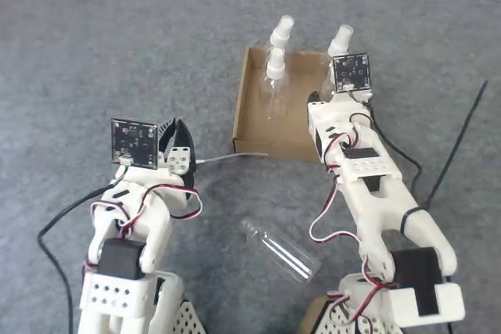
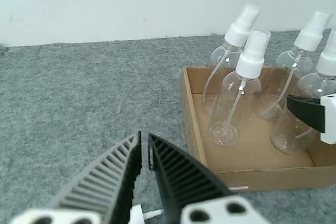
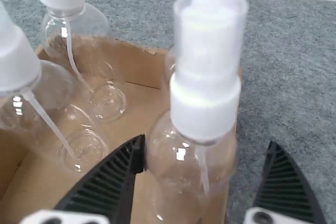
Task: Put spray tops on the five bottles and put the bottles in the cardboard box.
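Observation:
The cardboard box (image 1: 241,99) (image 2: 191,114) (image 3: 131,69) holds several clear bottles with white spray tops (image 1: 275,64) (image 2: 239,103). My right gripper (image 1: 329,95) (image 3: 206,148) stands open at the box's right side. Its jaws sit on either side of one capped bottle (image 3: 202,156), with gaps between them and it. One bottle without a top (image 1: 278,249) lies on the carpet between the arms. My left gripper (image 1: 180,146) (image 2: 144,140) is left of the box, shut above a spray top (image 2: 137,213) whose thin tube (image 1: 235,157) points toward the box's front wall.
Grey carpet covers the table. A black cable (image 1: 462,138) runs along the right side. White and red wires loop off both arms. A brown piece (image 1: 317,314) shows at the front by the right arm's base.

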